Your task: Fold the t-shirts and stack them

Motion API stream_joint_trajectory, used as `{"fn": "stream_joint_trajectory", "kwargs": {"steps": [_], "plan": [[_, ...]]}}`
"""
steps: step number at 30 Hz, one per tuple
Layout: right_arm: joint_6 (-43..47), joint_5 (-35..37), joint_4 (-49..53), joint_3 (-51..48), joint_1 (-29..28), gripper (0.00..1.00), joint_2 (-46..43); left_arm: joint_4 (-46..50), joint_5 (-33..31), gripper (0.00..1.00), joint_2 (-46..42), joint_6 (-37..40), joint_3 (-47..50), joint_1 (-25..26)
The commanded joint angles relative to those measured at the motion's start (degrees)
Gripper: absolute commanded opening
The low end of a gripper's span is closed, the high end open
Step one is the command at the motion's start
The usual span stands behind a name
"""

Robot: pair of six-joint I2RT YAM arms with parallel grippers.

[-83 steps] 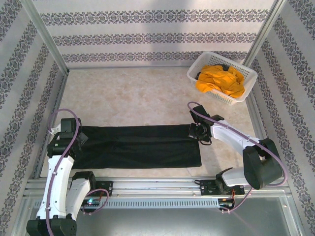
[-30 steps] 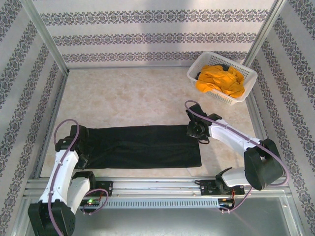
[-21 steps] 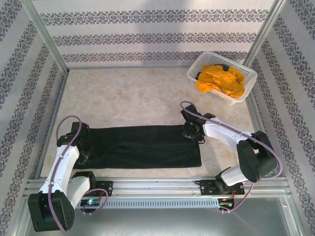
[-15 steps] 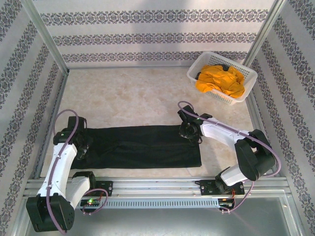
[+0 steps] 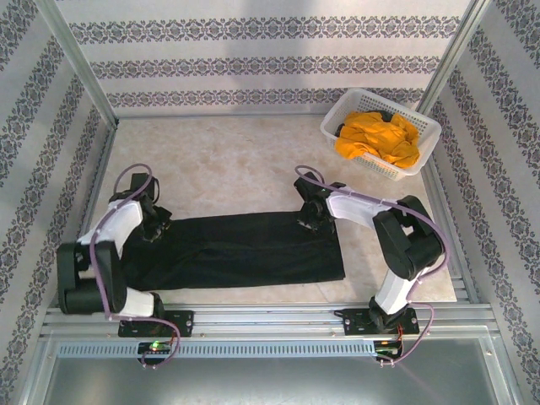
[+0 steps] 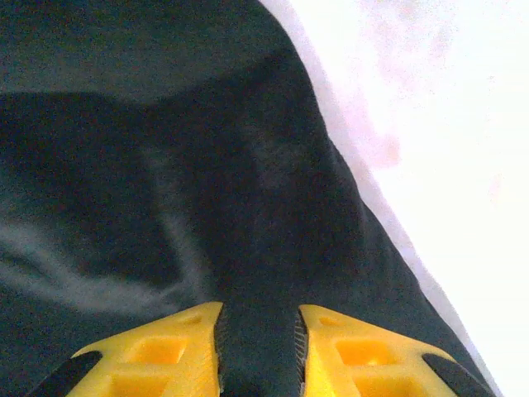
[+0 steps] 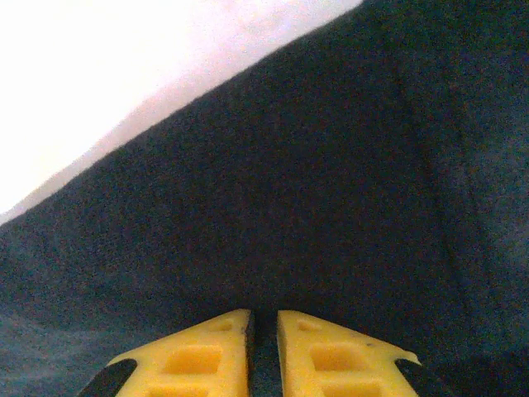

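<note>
**Two pincers at the far edge of a black shirt**

We see a pale, marbled tabletop [image 5: 228, 160] closed in by patterned walls [image 5: 253, 59]. A black t-shirt [image 5: 245, 253] lies on the near half of it. The shirt is folded into a long band that runs left to right, just in front of the arms' bases. It lies flat on the surface, with a few soft creases showing in the left wrist view.

In the far right corner a white lattice basket [image 5: 432, 135] stands well apart from the band. An orange-yellow t-shirt [image 5: 380, 139] is bunched inside it.

The left pincer [image 5: 156, 226] is down at the far left corner of the black t-shirt. Its yellow fingers [image 6: 190, 339] are spread a little, with dark cloth showing in the narrow gap. We cannot tell whether any of that cloth is caught.

The right pincer [image 5: 309, 218] is at the far right corner of the same shirt. Its fingers [image 7: 215, 343] are all but pressed together, a thin dark line of cloth showing between them close to the shirt's edge, with bare tabletop just beyond it.
</note>
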State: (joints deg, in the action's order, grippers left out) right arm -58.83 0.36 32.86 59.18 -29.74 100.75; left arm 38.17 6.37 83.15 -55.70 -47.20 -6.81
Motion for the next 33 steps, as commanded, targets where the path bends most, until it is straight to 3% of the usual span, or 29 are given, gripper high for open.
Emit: {"fn": "stream_joint_trajectory", "kwargs": {"steps": [1, 8, 13, 16, 20, 26, 33], "plan": [[-0.16, 1.18, 6.27, 2.57, 2.53, 0.2, 4.73, -7.15, 6.91, 0.29, 5.15, 1.98, 0.75, 0.0], [3.45, -0.25, 9.48, 9.41, 11.27, 0.22, 9.93, -16.33, 19.11, 0.31, 15.82, 2.63, -4.34, 1.51], [8.26, -5.34, 9.32, 19.87, 17.59, 0.23, 16.72, -14.26, 19.93, 0.36, 19.01, 3.9, -12.23, 1.64], [13.08, -3.38, 14.25, 28.35, 16.86, 0.22, 18.42, -5.91, 15.81, 0.4, 16.77, 6.88, -17.15, 1.56], [14.54, -1.23, 12.37, 26.35, 14.73, 0.26, 12.85, -0.89, 7.85, 0.42, 10.16, 11.17, -18.37, -1.54], [14.66, -3.53, 3.63, 15.57, 10.39, 0.34, 2.29, -0.28, 8.79, 0.39, 12.09, 17.47, -20.38, -6.72], [15.08, -9.69, -1.7, 12.01, 7.02, 0.33, 1.41, -4.91, 11.37, 0.28, 15.96, 19.51, -18.07, -9.79]]}}
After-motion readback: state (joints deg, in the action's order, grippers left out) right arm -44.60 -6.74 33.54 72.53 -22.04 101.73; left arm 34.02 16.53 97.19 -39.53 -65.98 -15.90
